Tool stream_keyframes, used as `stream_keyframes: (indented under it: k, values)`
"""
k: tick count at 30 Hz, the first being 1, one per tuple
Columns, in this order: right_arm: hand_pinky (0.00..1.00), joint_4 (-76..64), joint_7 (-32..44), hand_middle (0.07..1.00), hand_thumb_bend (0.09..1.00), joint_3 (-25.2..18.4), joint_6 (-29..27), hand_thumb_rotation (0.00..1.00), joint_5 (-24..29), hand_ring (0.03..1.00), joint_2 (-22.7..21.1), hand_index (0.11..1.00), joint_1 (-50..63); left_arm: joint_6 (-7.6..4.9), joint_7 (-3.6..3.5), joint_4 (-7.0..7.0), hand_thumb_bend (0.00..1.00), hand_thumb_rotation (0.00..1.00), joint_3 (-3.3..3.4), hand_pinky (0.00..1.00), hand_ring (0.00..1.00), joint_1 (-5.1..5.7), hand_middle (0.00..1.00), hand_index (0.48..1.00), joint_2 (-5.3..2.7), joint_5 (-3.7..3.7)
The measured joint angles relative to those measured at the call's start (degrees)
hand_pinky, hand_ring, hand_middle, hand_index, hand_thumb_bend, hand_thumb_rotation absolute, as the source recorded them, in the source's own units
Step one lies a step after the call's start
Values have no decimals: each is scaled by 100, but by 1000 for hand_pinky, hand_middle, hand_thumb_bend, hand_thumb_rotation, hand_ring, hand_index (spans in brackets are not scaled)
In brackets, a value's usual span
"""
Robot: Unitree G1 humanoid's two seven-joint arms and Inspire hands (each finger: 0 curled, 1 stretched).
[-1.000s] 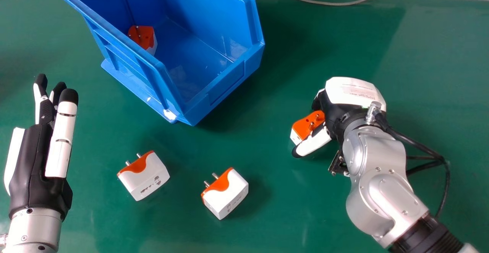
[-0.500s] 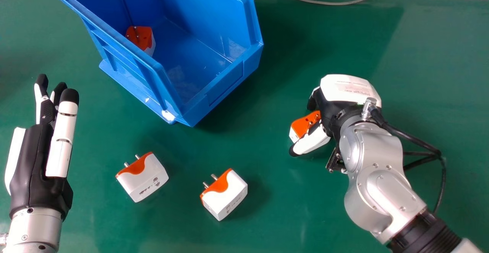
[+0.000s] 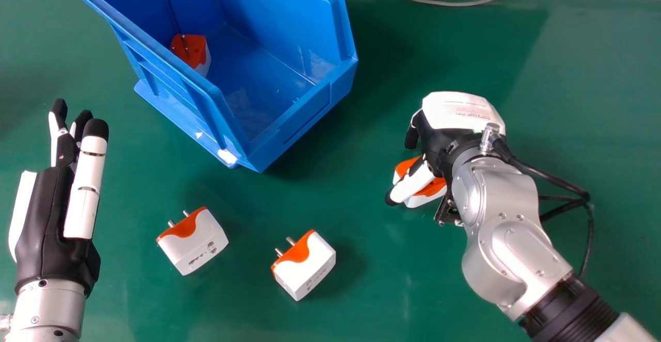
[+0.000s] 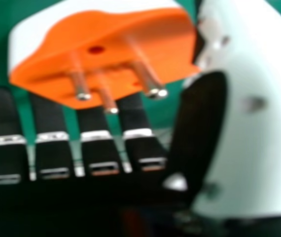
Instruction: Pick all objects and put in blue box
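The white back of the right robot hand (image 3: 439,140) carries small print (far too small to make out), and the blue box (image 3: 330,91) stands well apart from it, ahead and to the left. Its fingers are relaxed, with the thumb spread apart from them. An orange-and-white adapter (image 3: 433,187) is right at this robot hand, under the thumb in the head view; whether it touches the bench (image 3: 372,290) I cannot tell. Its orange face is turned toward the palm in the right hand view, three metal pins pointing the same way, its long axis running crosswise over the fingers. The thumb hides its middle and pins from the head camera.

Left of the right robot hand and nearer the robot lies a second adapter (image 3: 308,269), and farther left a third adapter (image 3: 196,246); both have their pins aimed forward-left, away from that hand (the dark marks on their white sides are illegible). A fourth adapter (image 3: 191,50) sits inside the box, pins up, partly hidden by the near left wall. The box's far rim is cut off by the view's edge. The left robot hand (image 3: 46,218) shows at the head view's left, fingers straight.
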Motion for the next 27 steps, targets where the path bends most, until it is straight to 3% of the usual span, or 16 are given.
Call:
stream_keyframes:
  k: [4, 9, 14, 19, 27]
  values:
    - [227, 20, -31, 504, 576, -48, -16, 112, 167, 329, 93, 641, -4, 0, -5, -3, 497, 910, 0, 1000, 1000, 6, 1000, 1000, 0, -2]
    - [197, 50, -97, 497, 571, -96, -112, 89, 383, 296, 247, 634, -4, 41, -6, -12, 499, 910, 3, 1000, 1000, 5, 1000, 1000, 1, -8]
    - [116, 87, -173, 484, 561, -133, -132, 45, 461, 203, 268, 662, -4, 46, -6, -44, 494, 910, 14, 1000, 1000, 37, 1000, 1000, 0, -13]
    - [66, 94, -184, 475, 555, -135, -143, 18, 471, 143, 260, 694, -4, 57, -3, -142, 499, 910, 19, 1000, 1000, 83, 1000, 1000, 1, -33]
    - [46, 81, -131, 471, 554, -140, -208, 5, 515, 118, 208, 714, -6, 161, 5, -221, 508, 909, 24, 1000, 1000, 102, 1000, 1000, 1, -32]
